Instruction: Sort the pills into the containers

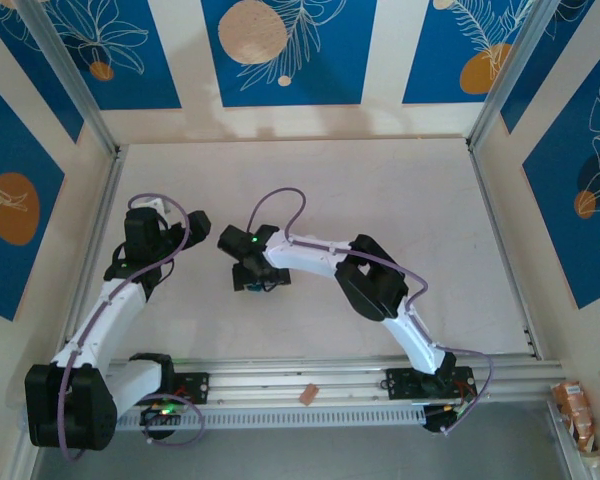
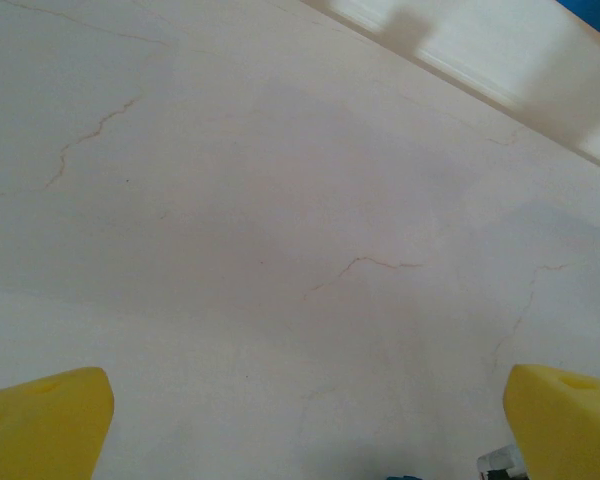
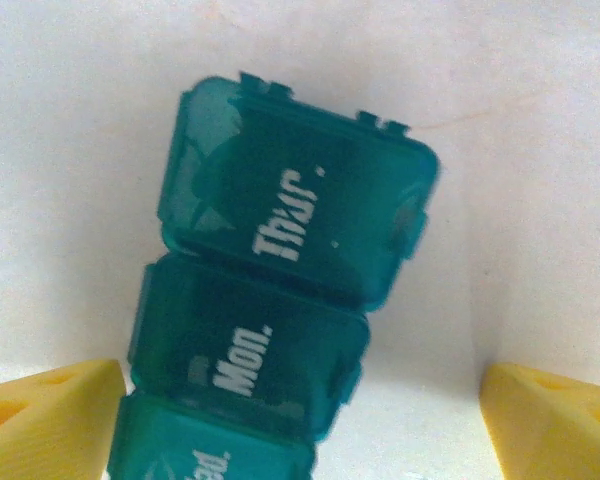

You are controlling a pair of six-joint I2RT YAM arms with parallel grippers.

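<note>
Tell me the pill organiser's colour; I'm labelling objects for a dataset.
The pill organiser is teal-green with white day lettering, clearest in the right wrist view.

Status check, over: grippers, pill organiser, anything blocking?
Left gripper open over bare table. Right gripper open, fingers either side of the teal pill organiser, not touching. Lids look shut. Nothing blocking.

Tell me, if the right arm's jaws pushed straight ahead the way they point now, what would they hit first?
Most likely the teal organiser: it lies straight ahead between the open jaws, its Mon. lid nearest their line. How far off it is, I cannot tell.
</note>
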